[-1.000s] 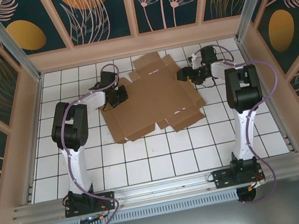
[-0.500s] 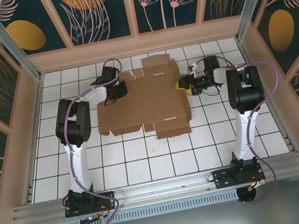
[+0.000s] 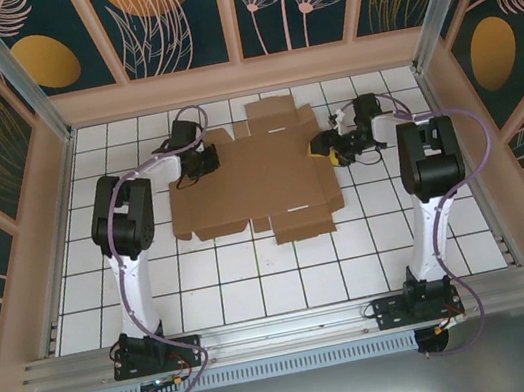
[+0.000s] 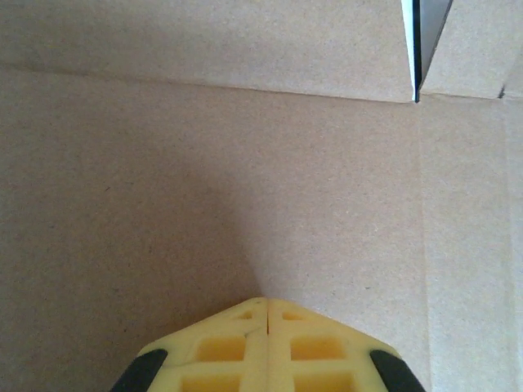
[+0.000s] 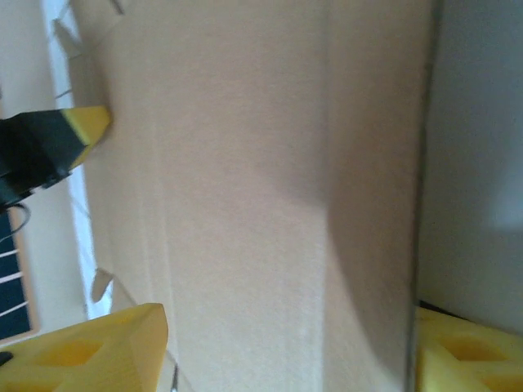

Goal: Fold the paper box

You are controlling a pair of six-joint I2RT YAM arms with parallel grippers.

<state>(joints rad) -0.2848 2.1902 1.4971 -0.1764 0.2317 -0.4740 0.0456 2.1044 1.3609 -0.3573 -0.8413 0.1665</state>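
The paper box [image 3: 258, 171] is a flat brown die-cut cardboard sheet with flaps, lying square on the white tiled table. My left gripper [image 3: 197, 164] is at the sheet's left edge. In the left wrist view its yellow fingers [image 4: 267, 304] are shut tip to tip, right over the bare cardboard [image 4: 245, 163], with nothing between them. My right gripper [image 3: 327, 149] is at the sheet's right edge. In the right wrist view its jaws [image 5: 288, 314] stand wide apart with the cardboard panel [image 5: 261, 163] filling the gap. The left gripper's tip [image 5: 86, 124] shows at the panel's far side.
White tiles [image 3: 256, 278] run free in front of the sheet up to the aluminium rail [image 3: 286, 329] at the near edge. Patterned enclosure walls [image 3: 241, 78] close off the back and both sides, close behind the sheet's far flap.
The sheet has turned from a skewed lie to square with the tiles. Both grippers followed its left and right edges; the left stayed shut.
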